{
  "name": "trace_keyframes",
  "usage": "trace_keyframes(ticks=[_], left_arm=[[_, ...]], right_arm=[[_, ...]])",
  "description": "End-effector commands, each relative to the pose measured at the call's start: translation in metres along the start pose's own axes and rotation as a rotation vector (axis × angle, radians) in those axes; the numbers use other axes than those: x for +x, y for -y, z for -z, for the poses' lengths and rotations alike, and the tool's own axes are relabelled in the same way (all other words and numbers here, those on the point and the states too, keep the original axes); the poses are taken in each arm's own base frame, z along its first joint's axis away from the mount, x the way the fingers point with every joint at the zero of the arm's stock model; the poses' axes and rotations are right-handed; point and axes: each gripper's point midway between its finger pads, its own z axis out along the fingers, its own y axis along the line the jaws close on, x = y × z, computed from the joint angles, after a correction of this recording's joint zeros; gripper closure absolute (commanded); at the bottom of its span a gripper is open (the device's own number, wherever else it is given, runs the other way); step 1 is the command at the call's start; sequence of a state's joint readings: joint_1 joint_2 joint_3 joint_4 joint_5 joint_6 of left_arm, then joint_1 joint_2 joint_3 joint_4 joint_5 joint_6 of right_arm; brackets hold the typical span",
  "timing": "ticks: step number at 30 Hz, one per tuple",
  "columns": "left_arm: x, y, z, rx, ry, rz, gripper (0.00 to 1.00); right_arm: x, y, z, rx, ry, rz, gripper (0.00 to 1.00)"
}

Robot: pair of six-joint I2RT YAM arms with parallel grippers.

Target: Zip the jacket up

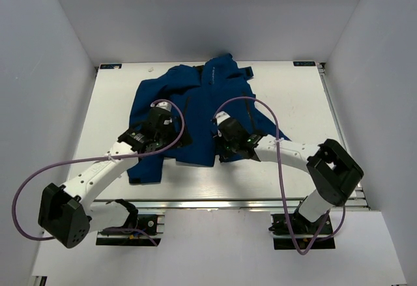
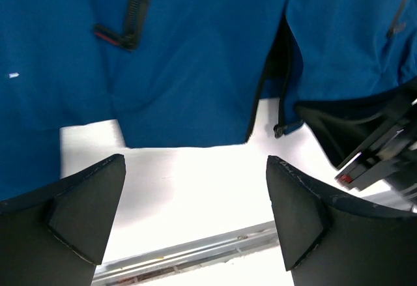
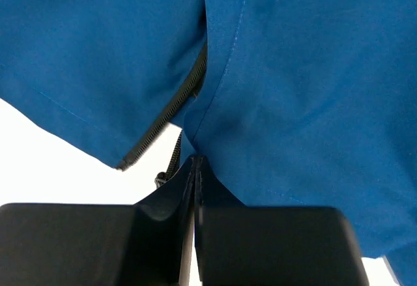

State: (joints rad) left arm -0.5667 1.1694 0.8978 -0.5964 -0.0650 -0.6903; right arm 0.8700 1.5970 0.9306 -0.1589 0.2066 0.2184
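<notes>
Table: I see it white and flat.
Walls: plain white on three sides.
Jacket: spread across the table's far middle, front open at the hem.
Left gripper: spread wide over the hem.
Right gripper: pinching the hem by the zipper.

Bright, even light with soft shadows; the table glares white in both wrist views
</notes>
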Motion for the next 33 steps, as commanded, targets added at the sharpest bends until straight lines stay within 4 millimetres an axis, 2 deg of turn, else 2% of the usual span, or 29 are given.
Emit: trace_keyframes(ticks=[1, 5, 8, 11, 12, 13, 14, 20, 22, 25, 28, 31, 33], left_arm=[[0.004, 0.023, -0.006, 0.13, -0.035, -0.061, 0.02], [0.01, 0.042, -0.022, 0.215, -0.089, -0.096, 0.02], [0.013, 0.05, -0.029, 0.255, -0.123, -0.121, 0.02], [0.014, 0.054, -0.033, 0.269, -0.137, -0.133, 0.02], [0.016, 0.053, -0.036, 0.262, -0.147, -0.136, 0.02], [0.017, 0.052, -0.038, 0.256, -0.15, -0.137, 0.02], [0.017, 0.051, -0.039, 0.247, -0.152, -0.136, 0.02], [0.019, 0.048, -0.042, 0.231, -0.164, -0.142, 0.02], [0.018, 0.048, -0.04, 0.229, -0.161, -0.144, 0.02], [0.017, 0.047, -0.038, 0.228, -0.152, -0.144, 0.02], [0.016, 0.044, -0.036, 0.216, -0.143, -0.144, 0.02], [0.016, 0.039, -0.034, 0.193, -0.133, -0.143, 0.02], [0.012, 0.033, -0.032, 0.161, -0.112, -0.137, 0.02]], right_arm=[[-0.019, 0.003, 0.007, -0.046, 0.089, -0.085, 0.99], [0.0, 0.013, 0.0, -0.062, 0.045, -0.124, 1.0], [0.014, 0.018, -0.006, -0.064, -0.003, -0.139, 0.93], [0.025, 0.011, -0.008, -0.117, -0.037, -0.1, 0.53], [0.028, -0.002, -0.006, -0.186, -0.047, -0.079, 0.36], [0.031, -0.004, -0.004, -0.208, -0.046, -0.06, 0.28], [0.034, -0.008, -0.003, -0.228, -0.049, -0.044, 0.13], [0.051, -0.006, 0.002, -0.177, -0.089, 0.044, 0.11], [0.048, 0.003, 0.003, -0.076, -0.075, 0.062, 0.11], [0.034, 0.002, 0.009, -0.043, -0.03, 0.052, 0.11], [0.013, -0.009, 0.025, -0.089, 0.032, 0.061, 0.11], [-0.004, -0.03, 0.044, -0.204, 0.096, 0.118, 0.1], [-0.007, -0.045, 0.055, -0.302, 0.107, 0.161, 0.11]])
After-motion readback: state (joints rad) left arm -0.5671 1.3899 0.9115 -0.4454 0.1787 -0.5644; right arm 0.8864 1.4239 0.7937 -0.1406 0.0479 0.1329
